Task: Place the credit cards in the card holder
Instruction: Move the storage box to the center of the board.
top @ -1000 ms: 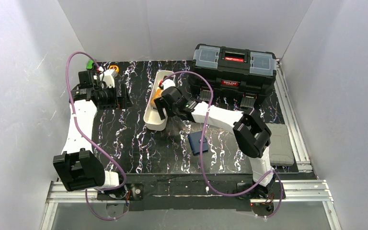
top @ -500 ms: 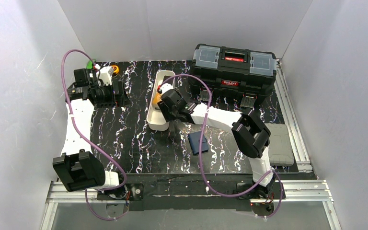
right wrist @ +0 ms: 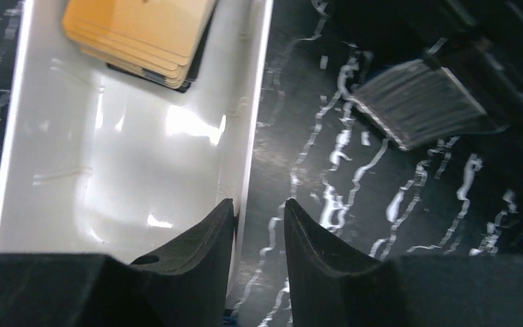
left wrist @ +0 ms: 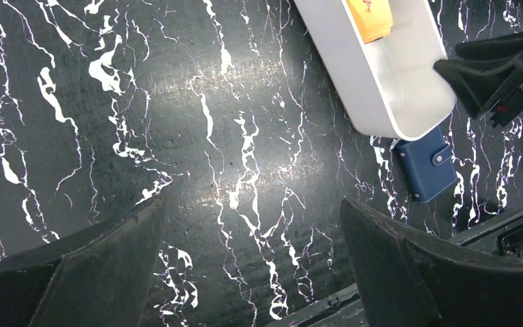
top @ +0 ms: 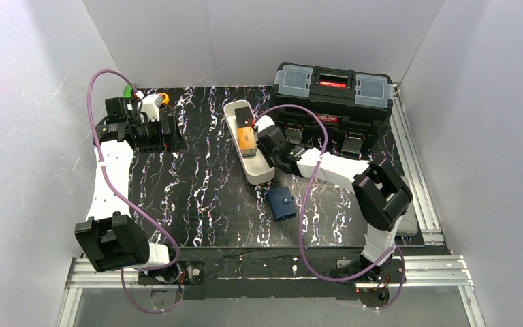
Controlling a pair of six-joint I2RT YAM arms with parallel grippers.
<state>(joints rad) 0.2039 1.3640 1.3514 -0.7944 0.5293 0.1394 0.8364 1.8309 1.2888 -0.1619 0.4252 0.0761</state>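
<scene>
Since a second ago the white tray (top: 262, 174) has swung round: its near end, which pointed toward the left arm, now slants toward the right and lies just beside the card holder (top: 282, 203). The card holder lies shut on the desk (top: 197, 184), turned slightly, its snap tab now showing. The credit cards, an orange-yellow stack (top: 246, 139) and a dark card (top: 243, 114), lie in the far half of the tray.

The right arm has shifted from above the tray to its right side, elbow folded near the black toolbox (top: 332, 95). The right tool (right wrist: 259, 208) has narrowed and straddles the tray's right wall: one finger inside against the wall, the other outside with a slit of desk showing, not clamped.

The left arm reaches along the left edge. The left tool (left wrist: 252, 204) hangs over bare desk, fingers wide apart, holding nothing.
</scene>
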